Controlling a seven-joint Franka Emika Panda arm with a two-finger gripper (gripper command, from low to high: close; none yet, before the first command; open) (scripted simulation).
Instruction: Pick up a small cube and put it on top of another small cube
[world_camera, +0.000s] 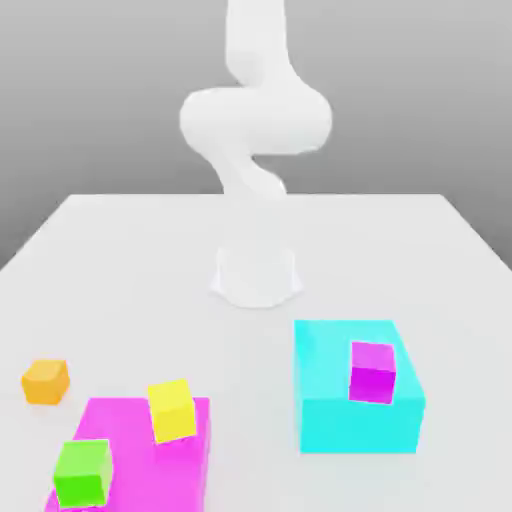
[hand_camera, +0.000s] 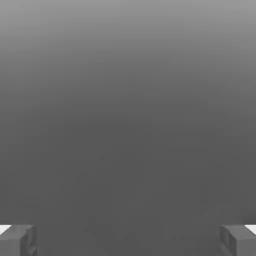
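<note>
The small orange cube (world_camera: 45, 381) sits alone on the white table near the exterior view's left edge. A small yellow cube (world_camera: 172, 409) and a small green cube (world_camera: 82, 472) rest on a large magenta block (world_camera: 140, 470) in front. A small magenta cube (world_camera: 372, 371) rests on a large cyan block (world_camera: 330, 400) at the exterior view's right. My gripper (hand_camera: 128, 240) is open, its two grey fingertips (hand_camera: 17, 240) far apart with nothing between them, facing plain grey background. The white arm (world_camera: 255, 120) rises from its base at the table's middle.
The arm's round base (world_camera: 256, 277) stands at the table's centre. The white table (world_camera: 130, 260) spreads out between the base and the blocks. The magenta block reaches the front edge of the exterior view.
</note>
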